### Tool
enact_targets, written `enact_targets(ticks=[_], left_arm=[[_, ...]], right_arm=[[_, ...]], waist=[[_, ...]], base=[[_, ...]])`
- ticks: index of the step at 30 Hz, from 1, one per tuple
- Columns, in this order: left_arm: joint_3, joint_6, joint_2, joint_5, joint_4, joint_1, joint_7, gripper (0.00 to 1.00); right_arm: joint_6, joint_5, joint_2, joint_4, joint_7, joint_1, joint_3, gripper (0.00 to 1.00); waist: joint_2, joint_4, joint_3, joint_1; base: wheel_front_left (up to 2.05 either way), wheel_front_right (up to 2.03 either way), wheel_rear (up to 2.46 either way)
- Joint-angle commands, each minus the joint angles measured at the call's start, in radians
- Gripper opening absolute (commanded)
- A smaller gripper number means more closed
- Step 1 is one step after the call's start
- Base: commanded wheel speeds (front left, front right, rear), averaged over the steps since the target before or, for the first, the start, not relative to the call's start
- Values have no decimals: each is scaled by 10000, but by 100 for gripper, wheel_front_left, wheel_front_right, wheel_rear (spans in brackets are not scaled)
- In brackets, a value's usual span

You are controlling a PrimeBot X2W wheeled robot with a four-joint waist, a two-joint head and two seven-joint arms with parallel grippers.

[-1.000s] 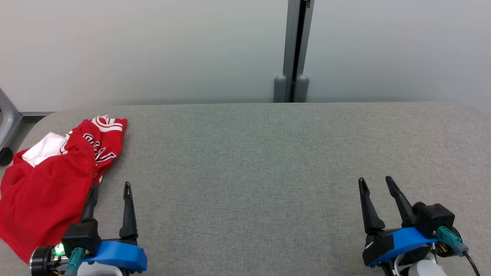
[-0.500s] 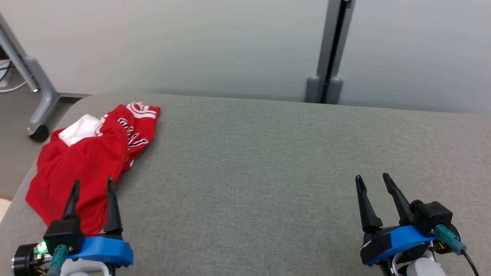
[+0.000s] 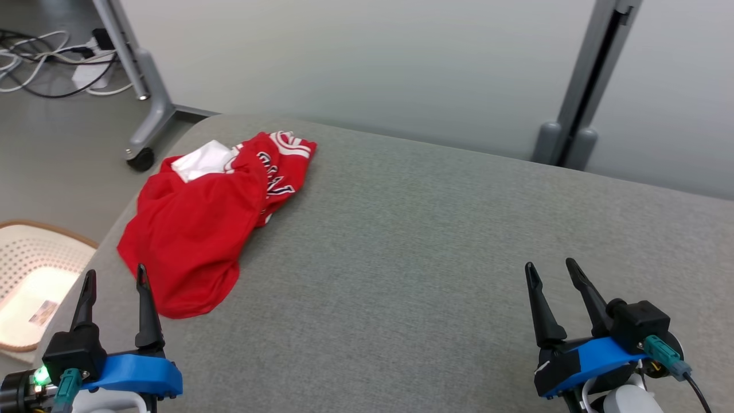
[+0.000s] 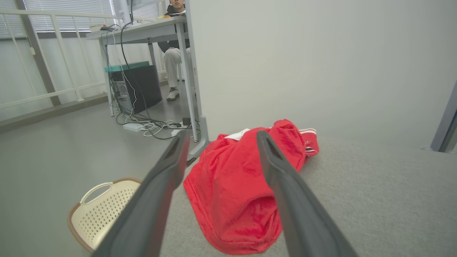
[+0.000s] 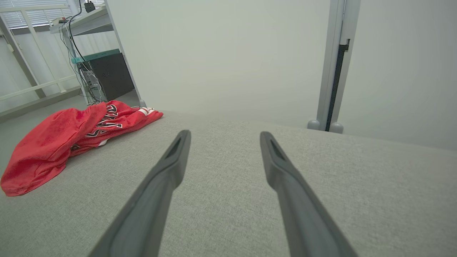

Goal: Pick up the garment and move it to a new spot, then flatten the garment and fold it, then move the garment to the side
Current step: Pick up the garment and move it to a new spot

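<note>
Red, crumpled mesh garment (image 3: pixel 198 223) lies bunched on grey woven table (image 3: pixel 430 241).

- red jersey (image 3: pixel 195 229): soft knit cloth, slight sheen
- table (image 3: pixel 436 241): grey woven fabric cover, matt, rough
- left gripper (image 3: pixel 114 275), right gripper (image 3: pixel 549 265): dark matt plastic, smooth
- basket (image 3: pixel 34 258): perforated cream plastic, smooth

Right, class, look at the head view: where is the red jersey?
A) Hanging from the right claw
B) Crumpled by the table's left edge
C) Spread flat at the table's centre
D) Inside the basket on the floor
B: the red jersey lies bunched on the grey table along its left edge, just ahead of the open left claw, which is not holding it.
</note>
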Motion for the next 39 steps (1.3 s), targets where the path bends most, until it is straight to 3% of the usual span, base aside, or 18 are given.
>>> enact_targets(ticks=[1,10,20,30,39], left_arm=[[-22,29,55,-19,-31,17,-49,100],[164,83,136,-50,-39,140,-49,100],[295,155,170,-138,-192,250,-49,100],[460,-155,690,-339,-52,-1104,-47,100],[572,-654,1673,-839,603,-3588,-39,100]], right_arm=[[4,-22,-55,32,-37,-30,-30,100],[4,113,-56,141,-37,-25,169,100],[4,134,-56,168,-37,-26,274,100],[4,-342,-57,105,-37,-486,172,100],[3,-1088,-54,-339,-37,-1221,-77,100]], waist=[[0,270,75,0],[0,1013,50,0],[0,1115,111,0],[0,457,723,0],[0,-743,2265,0]], base=[[0,0,0],[0,0,0],[0,0,0],[0,0,0],[0,0,0]])
